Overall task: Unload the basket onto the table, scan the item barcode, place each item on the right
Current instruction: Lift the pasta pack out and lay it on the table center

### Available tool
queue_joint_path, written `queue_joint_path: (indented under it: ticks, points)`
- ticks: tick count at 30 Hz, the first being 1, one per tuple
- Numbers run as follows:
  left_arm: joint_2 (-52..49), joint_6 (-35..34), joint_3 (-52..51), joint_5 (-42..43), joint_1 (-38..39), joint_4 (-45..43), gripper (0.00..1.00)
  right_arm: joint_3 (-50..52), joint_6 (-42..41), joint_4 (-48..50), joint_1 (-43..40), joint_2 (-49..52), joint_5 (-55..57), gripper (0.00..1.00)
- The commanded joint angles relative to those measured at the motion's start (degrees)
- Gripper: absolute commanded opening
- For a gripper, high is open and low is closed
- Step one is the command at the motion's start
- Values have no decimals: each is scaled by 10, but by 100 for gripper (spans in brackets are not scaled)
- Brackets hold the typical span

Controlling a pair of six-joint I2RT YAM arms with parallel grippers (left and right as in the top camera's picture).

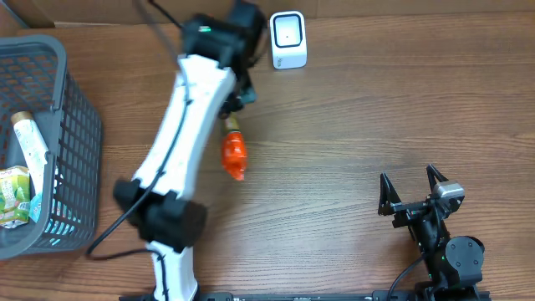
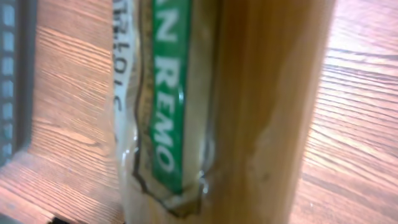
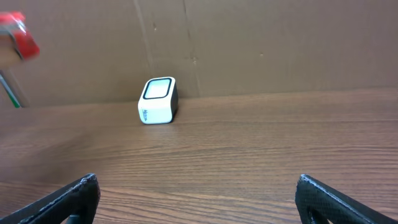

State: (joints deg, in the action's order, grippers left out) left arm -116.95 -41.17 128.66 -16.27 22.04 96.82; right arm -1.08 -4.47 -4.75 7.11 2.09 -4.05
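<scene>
The item is a clear packet of spaghetti with a green-and-white label and a red-orange end, and it hangs over the table below the left gripper [image 1: 237, 99]. That gripper is shut on the packet's middle. In the left wrist view the packet [image 2: 261, 112] fills the frame and hides the fingers. The white barcode scanner [image 1: 288, 39] stands at the back, just right of the left gripper. In the right wrist view the scanner [image 3: 158, 100] faces up and the packet's red end [image 3: 20, 35] shows at top left. The right gripper [image 1: 411, 194] rests open at the front right, nothing in it.
A grey mesh basket [image 1: 77, 125] sits at the left edge holding a small bottle [image 1: 29, 144] and a green packet [image 1: 12, 194]. A cardboard wall [image 3: 261, 43] runs along the back of the wooden table.
</scene>
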Motion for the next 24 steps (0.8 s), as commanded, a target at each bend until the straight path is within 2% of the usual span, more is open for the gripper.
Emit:
queue_joint_path:
  ticks: [1,5,13,15,17,20,21,22,23,24]
  points:
    - [-47,-93,9,-54,32,0,4,6,-2,3,-2,-5,4,100]
    - [-106,-125,9,-59,52,-3,5,6,-2,3,-2,-5,3,100]
    - [-205,-122,9,-81,85,-54,4,6,-2,3,-2,-5,4,100]
    - [-226,-85,9,-80,92,-64,4,6,-2,3,-2,-5,4,100]
    - [-233,-16,9,-66,96,-80,5,6,-2,3,-2,-5,3,100]
    - [-233,49,10,-44,99,-101,17,6,-2,3,-2,-5,4,100]
    - [-228,62,16,-45,100,-105,28,6,-2,3,-2,-5,4,100]
    - [-227,70,24,-44,100,-104,33,6,-2,3,-2,-5,4,100]
    - [-223,89,45,-43,100,-97,45,6,-2,3,-2,-5,4,100]
    - [-220,100,58,-42,99,-93,50,6,-2,3,-2,-5,4,100]
